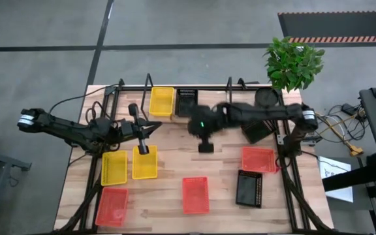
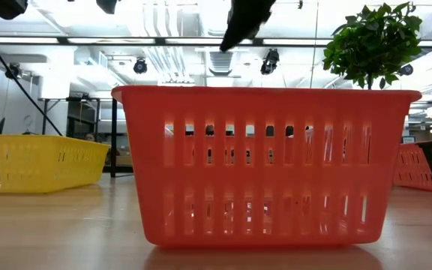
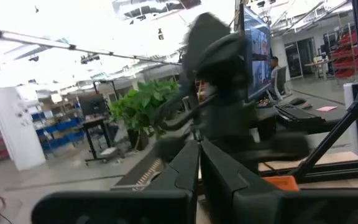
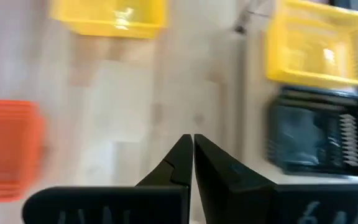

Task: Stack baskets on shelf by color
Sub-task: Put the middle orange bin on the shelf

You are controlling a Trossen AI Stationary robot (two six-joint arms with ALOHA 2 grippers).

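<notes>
- Shelf (image 1: 240, 85) runs along the worktop's far edge; one yellow basket (image 1: 162, 102) and one black basket (image 1: 187, 102) already sit on it, side by side
- Loose baskets on the worktop: two yellow near the left edge (image 1: 114, 167) (image 1: 145, 162), one orange at the near-left corner (image 1: 113, 205), one orange at the near edge, centre (image 1: 195, 194), one orange (image 1: 258, 159) and two black (image 1: 249, 188) toward the right edge
- Right gripper (image 1: 205, 145) hangs over mid-worktop, fingers fully together, holding nothing
- Left gripper (image 1: 143, 147) hovers at the far end of a loose yellow basket, fingers likewise together, nothing held
- Step in hand, as judged: fetching the next basket
- Recommended: spread the fingers before descent, pinch one rim wall squarely, lift level, seat each basket onto its own colour
- Risk: thin perforated walls may flex or slip
</notes>
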